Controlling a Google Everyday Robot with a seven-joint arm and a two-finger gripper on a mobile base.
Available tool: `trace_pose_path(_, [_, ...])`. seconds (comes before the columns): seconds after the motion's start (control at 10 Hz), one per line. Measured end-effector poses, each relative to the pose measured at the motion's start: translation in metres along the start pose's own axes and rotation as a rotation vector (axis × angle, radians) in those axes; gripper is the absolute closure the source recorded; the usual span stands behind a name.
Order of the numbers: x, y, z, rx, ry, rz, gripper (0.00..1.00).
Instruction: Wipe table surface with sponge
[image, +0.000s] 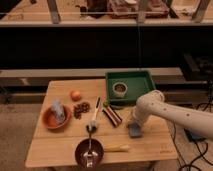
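Observation:
A grey-blue sponge (134, 130) lies on the wooden table (60, 147), right of centre near the front. My gripper (133, 123) comes down from the white arm (165, 111) on the right and sits directly on top of the sponge, pressing it against the tabletop. The arm's wrist hides the upper part of the sponge.
A green tray (145, 80) with a small bowl (120, 89) is at the back right. A dark striped packet (112, 116), a brush (94, 117), an orange (75, 95), grapes (81, 109), an orange bowl (56, 119), a dark plate with a spoon (89, 151) and a banana (116, 147) lie around.

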Motion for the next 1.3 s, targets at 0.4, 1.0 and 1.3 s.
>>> trace_pose_path(0.4, [0.0,0.001,-0.001,-0.002,0.001,-0.002,1.0])
trace_pose_path(1.0, [-0.028,0.06,-0.032,-0.004,0.026,0.095,1.0])
trace_pose_path(1.3, [-0.027,0.057,-0.032,0.0,0.026,0.09,1.0])
